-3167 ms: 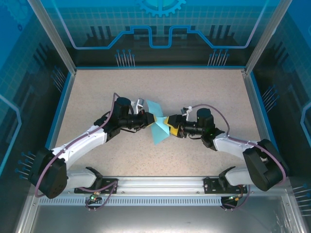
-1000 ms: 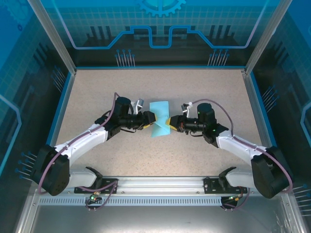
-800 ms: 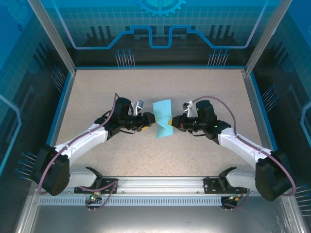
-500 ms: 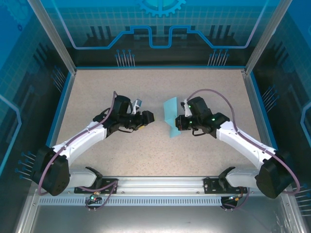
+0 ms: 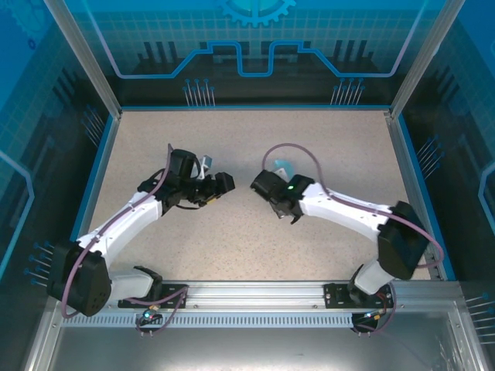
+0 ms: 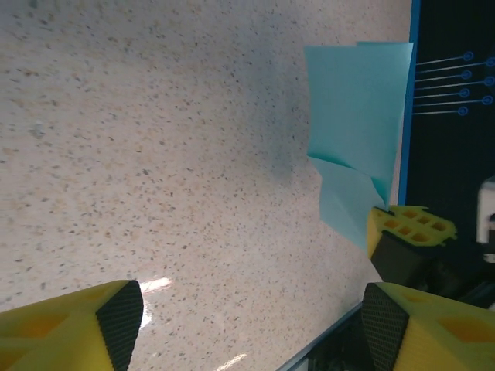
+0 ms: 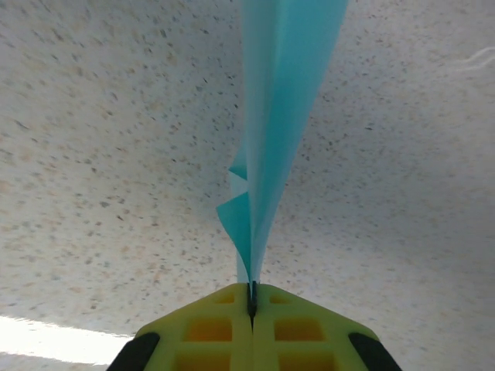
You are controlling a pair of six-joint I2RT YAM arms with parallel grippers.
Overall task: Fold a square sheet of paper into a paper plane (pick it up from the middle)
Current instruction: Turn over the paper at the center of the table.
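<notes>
The light-blue sheet of paper (image 7: 280,116) is broad and creased. It stands edge-on above the table, pinched at its lower end in my right gripper (image 7: 251,303), which is shut on it. From above, a small part of the paper (image 5: 283,165) peeks out beside the right gripper (image 5: 267,179) near the table's middle. My left gripper (image 5: 223,182) is a short way to the left, open and empty. In the left wrist view its fingers (image 6: 120,325) stand wide apart. The paper (image 6: 357,131) hangs ahead of them, with the right gripper's yellow finger (image 6: 408,230) under it.
The speckled beige table (image 5: 332,139) is bounded by blue-edged walls (image 5: 104,147) on three sides. An aluminium rail (image 5: 255,292) with the arm bases runs along the near edge. A cable loop (image 5: 290,147) arches over the right wrist.
The left gripper opened, let go of the paper and drew back to the left. The right gripper kept the paper, turned it edge-on and shifted slightly right.
</notes>
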